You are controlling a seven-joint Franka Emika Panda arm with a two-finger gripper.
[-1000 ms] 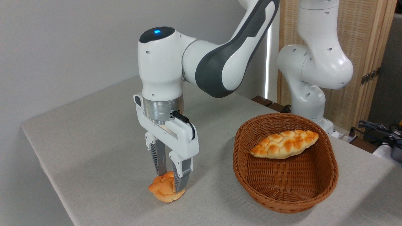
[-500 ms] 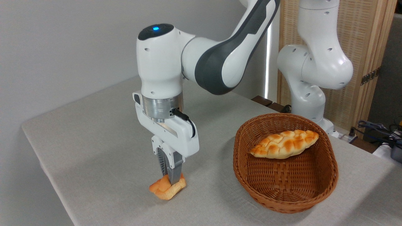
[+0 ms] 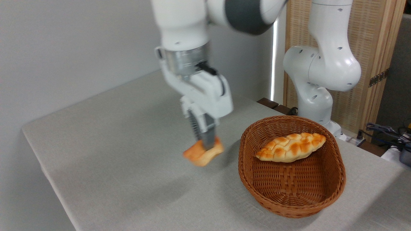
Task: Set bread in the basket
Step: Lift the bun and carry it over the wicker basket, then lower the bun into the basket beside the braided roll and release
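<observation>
Golden-orange round bun (image 3: 203,155): airborne above grey table (image 3: 106,154), left of oval brown wicker basket (image 3: 290,199). Gripper (image 3: 206,145) jaws pinching its top. We judge it light, soft, squashable; hold mid-body, gently.

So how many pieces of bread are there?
2. A small bun is held in the tool above the table, left of the basket; a long braided loaf lies inside it. None seem hidden.

Table (image 3: 106,154): pale grey cloth-covered top. Resting directly on it: one oval brown wicker basket (image 3: 290,195), near the right end.
</observation>
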